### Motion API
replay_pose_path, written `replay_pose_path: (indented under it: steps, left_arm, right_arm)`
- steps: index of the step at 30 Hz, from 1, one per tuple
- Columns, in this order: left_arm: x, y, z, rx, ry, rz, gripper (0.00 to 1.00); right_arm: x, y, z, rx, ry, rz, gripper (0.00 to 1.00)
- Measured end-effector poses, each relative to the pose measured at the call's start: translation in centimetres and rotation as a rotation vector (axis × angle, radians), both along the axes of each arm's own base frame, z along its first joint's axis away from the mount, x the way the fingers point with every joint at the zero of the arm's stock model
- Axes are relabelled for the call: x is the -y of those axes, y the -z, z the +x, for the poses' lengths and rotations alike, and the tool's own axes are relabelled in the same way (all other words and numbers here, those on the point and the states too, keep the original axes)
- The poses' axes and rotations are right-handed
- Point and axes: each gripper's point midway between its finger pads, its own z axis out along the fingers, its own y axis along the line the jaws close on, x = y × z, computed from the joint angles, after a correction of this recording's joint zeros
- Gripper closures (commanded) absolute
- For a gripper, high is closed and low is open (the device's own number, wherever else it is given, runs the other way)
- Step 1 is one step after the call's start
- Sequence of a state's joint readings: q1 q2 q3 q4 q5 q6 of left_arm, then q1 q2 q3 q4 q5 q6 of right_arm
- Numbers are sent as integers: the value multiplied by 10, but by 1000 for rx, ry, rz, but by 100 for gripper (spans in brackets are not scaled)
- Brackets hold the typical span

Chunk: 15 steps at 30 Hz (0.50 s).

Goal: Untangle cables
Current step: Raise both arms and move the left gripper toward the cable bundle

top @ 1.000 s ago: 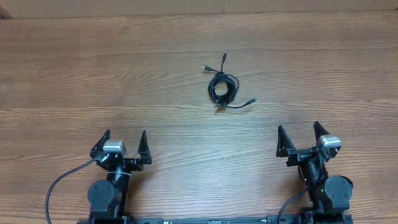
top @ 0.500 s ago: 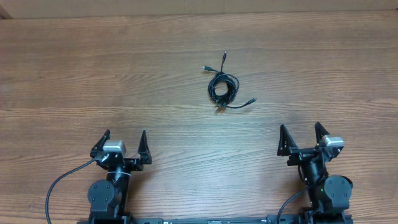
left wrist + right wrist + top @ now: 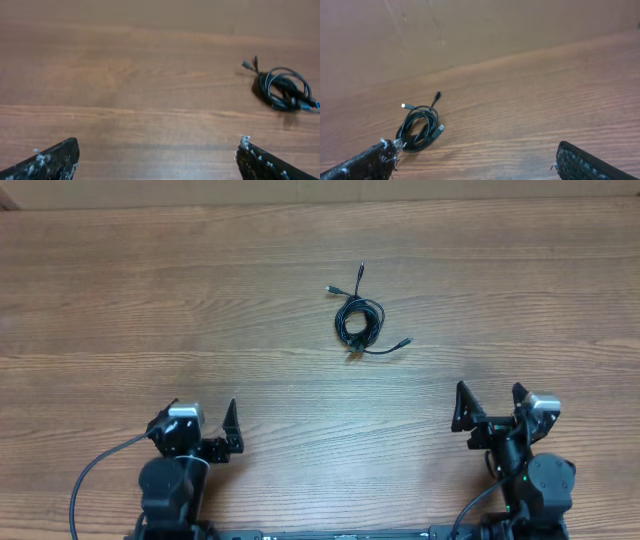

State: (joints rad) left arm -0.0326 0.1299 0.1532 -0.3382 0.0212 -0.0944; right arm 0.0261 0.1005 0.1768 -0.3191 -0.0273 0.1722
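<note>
The cables are thin black cords coiled in one small tangled bundle on the wooden table, a little right of the middle, with plug ends sticking out up-left and to the right. They show in the left wrist view at the right and in the right wrist view at the lower left. My left gripper is open and empty near the front left. My right gripper is open and empty near the front right. Both are well short of the cables.
The wooden table fills the overhead view. A brown wall or board stands behind its far edge. A thick black wire loops from the left arm's base at the front edge.
Both grippers have drawn back slightly toward the front edge. The cables have not moved.
</note>
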Motion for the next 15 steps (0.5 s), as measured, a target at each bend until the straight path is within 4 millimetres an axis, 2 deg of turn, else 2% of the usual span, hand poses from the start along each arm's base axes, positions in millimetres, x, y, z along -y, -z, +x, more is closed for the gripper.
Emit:
replay_pose_path:
  steps: [6, 15]
  left_arm:
    - [3, -18, 9, -77, 9, -19, 0]
    - [19, -27, 24, -394, 78, -67, 0]
  right_arm:
    - [0, 4, 6, -132, 8, 22, 0]
    - [-2, -6, 24, -388, 9, 29, 0]
